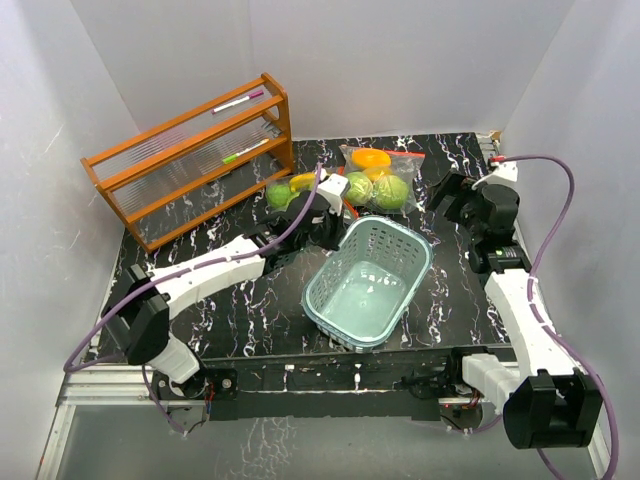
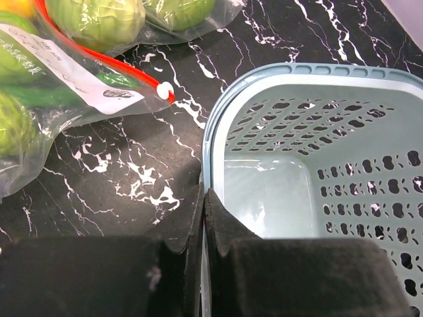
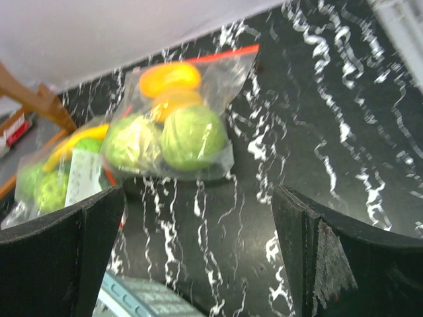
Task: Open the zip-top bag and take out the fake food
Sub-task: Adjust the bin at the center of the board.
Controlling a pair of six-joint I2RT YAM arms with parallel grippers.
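Observation:
A clear zip-top bag (image 1: 380,175) with a red zip strip lies at the back of the table. It holds fake food: an orange piece (image 3: 170,76) and green balls (image 3: 192,135). To its left, more clear plastic holds a yellow banana (image 1: 303,180) and green pieces, with a red strip and white tab (image 2: 165,89) showing. My left gripper (image 2: 205,193) is shut on the rim of the pale-teal basket (image 2: 310,68), at its back left corner (image 1: 335,228). My right gripper (image 1: 447,197) is open to the right of the bag, with only table between its fingers (image 3: 198,191).
The basket (image 1: 312,296) stands mid-table, in front of the bag. An orange wooden rack (image 1: 190,160) with pens on it stands at the back left. White walls close in the table on three sides.

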